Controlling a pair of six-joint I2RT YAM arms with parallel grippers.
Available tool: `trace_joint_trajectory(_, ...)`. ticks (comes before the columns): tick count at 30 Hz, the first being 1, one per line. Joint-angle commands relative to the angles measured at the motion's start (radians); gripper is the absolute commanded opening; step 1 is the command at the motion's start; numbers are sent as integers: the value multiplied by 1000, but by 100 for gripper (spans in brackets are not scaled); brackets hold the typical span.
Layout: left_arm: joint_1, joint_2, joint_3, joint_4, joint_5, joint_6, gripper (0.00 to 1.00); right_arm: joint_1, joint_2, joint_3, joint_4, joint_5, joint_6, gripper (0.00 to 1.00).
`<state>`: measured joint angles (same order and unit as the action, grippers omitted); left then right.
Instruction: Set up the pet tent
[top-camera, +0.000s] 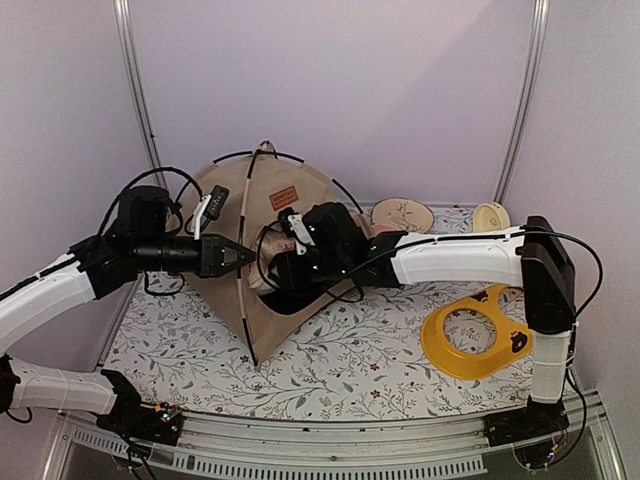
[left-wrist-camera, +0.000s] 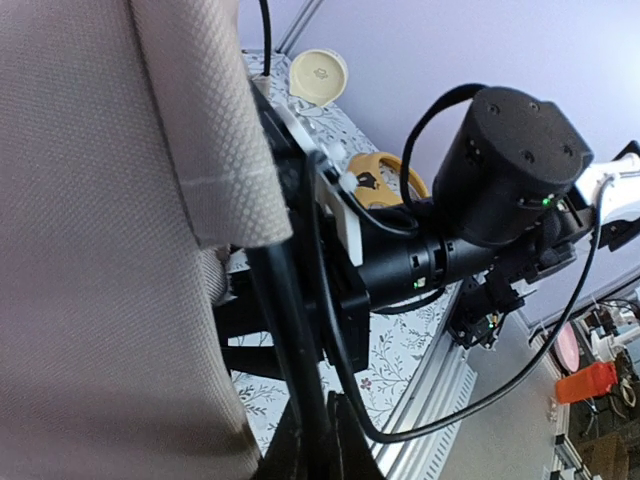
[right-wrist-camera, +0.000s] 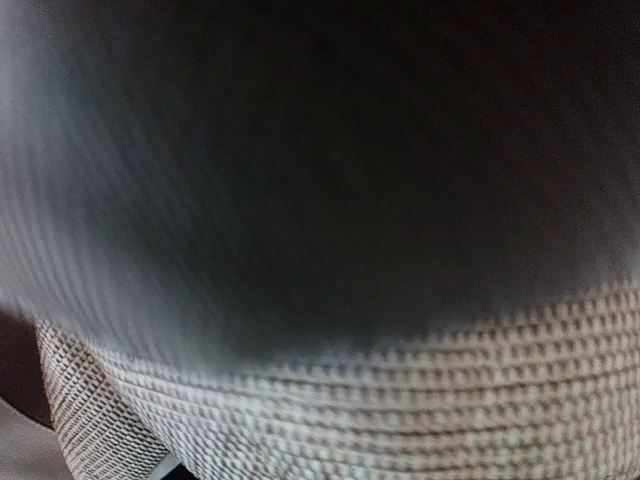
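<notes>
Desk (top-camera: 340, 372) inventory: one pet tent (top-camera: 275, 325) with one brown label patch (top-camera: 285, 198) and two visible black poles (top-camera: 246, 300). Loose items on the right side: one yellow ring (top-camera: 470, 366) near, one round cream plate (top-camera: 402, 214) and one cream cup (top-camera: 490, 216) far. Two arms (top-camera: 450, 255) are present, each with one tool: left tool (top-camera: 243, 255), right tool (top-camera: 275, 270).
</notes>
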<state>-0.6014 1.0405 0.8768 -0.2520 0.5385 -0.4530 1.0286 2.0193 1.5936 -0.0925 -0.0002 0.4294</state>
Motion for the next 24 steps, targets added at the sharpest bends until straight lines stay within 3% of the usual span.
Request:
trace_joint_trajectory(1,19,-35,43,-62,-141,6,0,0,-14,-94,70,-10,-8,57)
trace_joint_trajectory(7,83,-46,22,-77,-208,-14,0,10,-194,-228,44,-56,-14,82)
trace_joint_trajectory(12,99,-44,13,-67,-188,-21,0,1,-393,-369,-7,5,20,92)
trace_joint_trajectory(15,99,-47,5,-41,-117,-17,0,-88,-472,-460,-33,22,52,95)
trace_joint_trajectory(18,98,-50,-8,1,-47,-14,0,-189,-479,-490,-24,-38,94,96)
trace_joint_trajectory(24,94,-41,-16,21,19,-9,0,-216,-341,-393,-2,-36,105,96)
